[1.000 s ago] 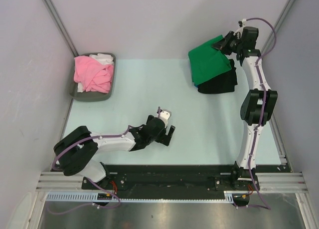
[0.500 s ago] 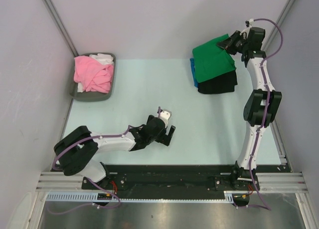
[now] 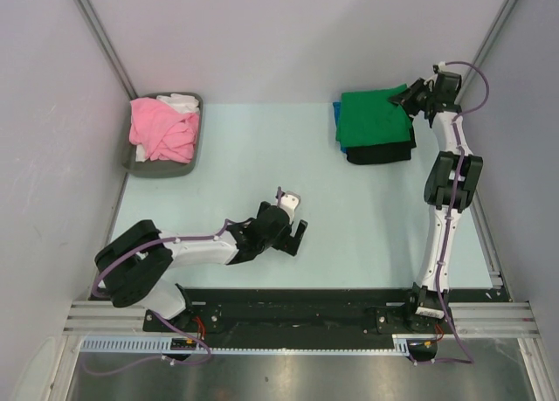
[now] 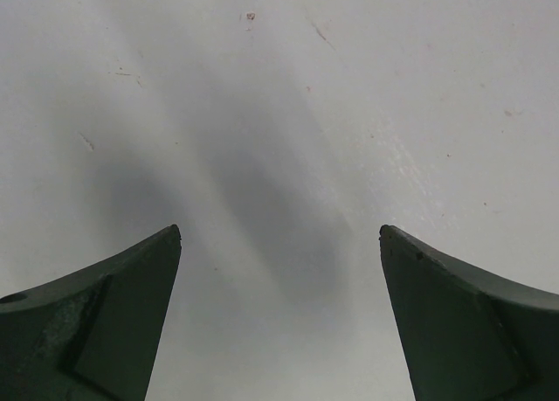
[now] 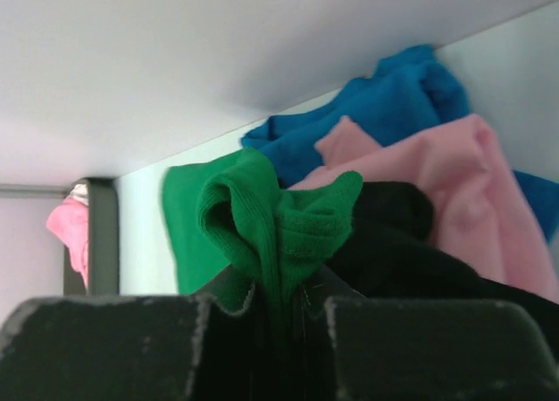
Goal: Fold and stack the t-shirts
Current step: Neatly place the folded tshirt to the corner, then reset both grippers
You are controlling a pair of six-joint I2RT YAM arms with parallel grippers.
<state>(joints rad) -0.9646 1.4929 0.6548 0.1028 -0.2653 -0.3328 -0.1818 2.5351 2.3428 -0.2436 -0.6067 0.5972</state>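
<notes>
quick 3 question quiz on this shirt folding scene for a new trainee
1. True or false: the left gripper holds a shirt.
2. What does the right gripper pinch? A towel, B green shirt, C sock.
3. Fill in: the crumpled pink shirt lies in the grey ____.
Key: 1 false; 2 B; 3 tray.
</notes>
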